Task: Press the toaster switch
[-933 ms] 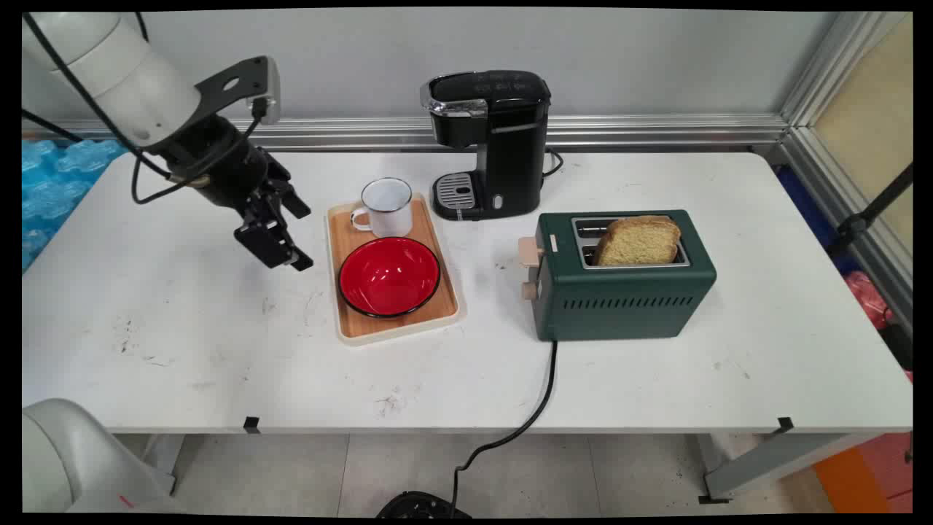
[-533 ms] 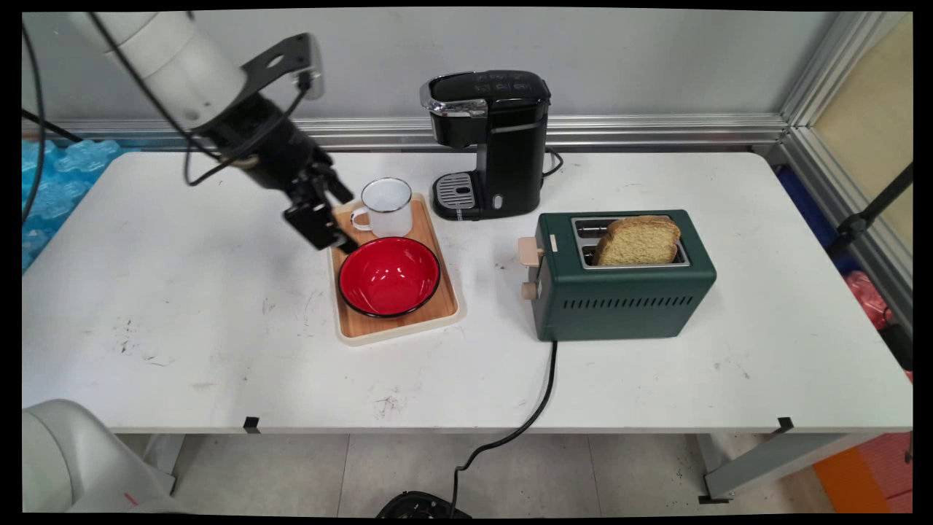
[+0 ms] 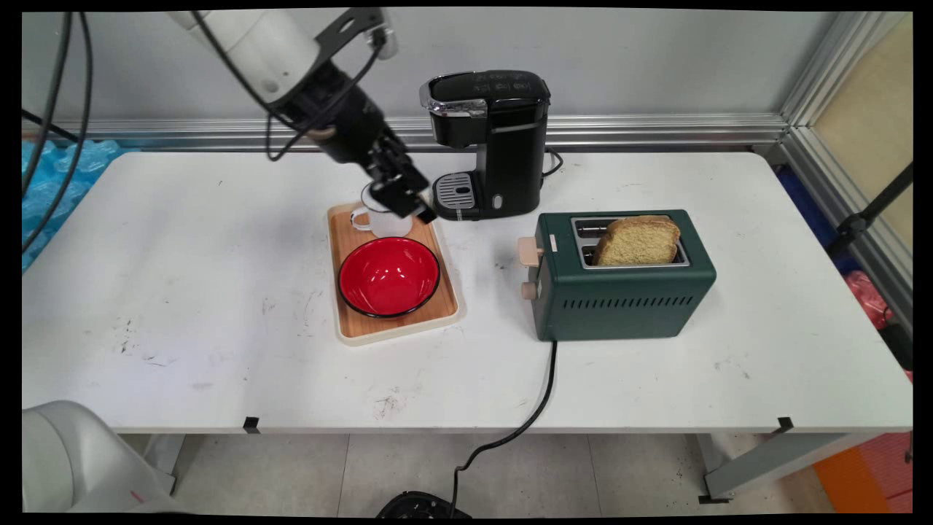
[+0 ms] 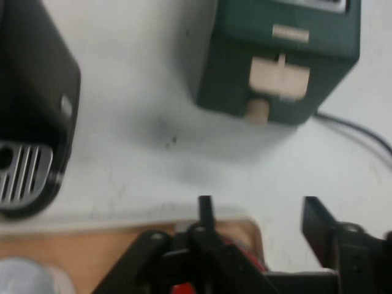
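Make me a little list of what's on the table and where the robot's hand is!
hand: open hand above the white mug, holding nothing
mug: at the far end of the wooden tray
bowl: red bowl on the same tray, nearer the camera, empty
coffee maker: black coffee maker, right of the mug
toaster: green toaster with a bread slice sticking up from a slot
table: white table

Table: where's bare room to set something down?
Free: the table left of the tray, the front strip near the cord, and right of the toaster. Crowded: tray, coffee maker and toaster cluster mid-table, with the hand over the mug.
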### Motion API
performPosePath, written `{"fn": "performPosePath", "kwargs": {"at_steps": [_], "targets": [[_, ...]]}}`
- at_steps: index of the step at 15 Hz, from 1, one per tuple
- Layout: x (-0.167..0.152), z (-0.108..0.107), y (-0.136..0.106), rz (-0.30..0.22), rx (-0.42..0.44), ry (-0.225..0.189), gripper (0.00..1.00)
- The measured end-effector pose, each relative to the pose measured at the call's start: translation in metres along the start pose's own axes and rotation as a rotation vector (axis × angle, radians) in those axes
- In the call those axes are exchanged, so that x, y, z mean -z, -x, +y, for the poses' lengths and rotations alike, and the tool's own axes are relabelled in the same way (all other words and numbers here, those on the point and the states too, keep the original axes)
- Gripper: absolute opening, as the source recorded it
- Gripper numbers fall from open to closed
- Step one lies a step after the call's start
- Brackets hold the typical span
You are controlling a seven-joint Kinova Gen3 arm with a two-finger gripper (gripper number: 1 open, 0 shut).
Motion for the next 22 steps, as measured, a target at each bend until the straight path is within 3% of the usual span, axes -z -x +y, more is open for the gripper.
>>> {"fn": "performPosePath", "kwargs": {"at_steps": [10, 22], "targets": [[-0.047, 0.003, -0.030, 0.129, 0.000, 0.074, 0.00], [-0.110, 0.003, -0.031, 0.164, -0.025, 0.117, 0.00]]}}
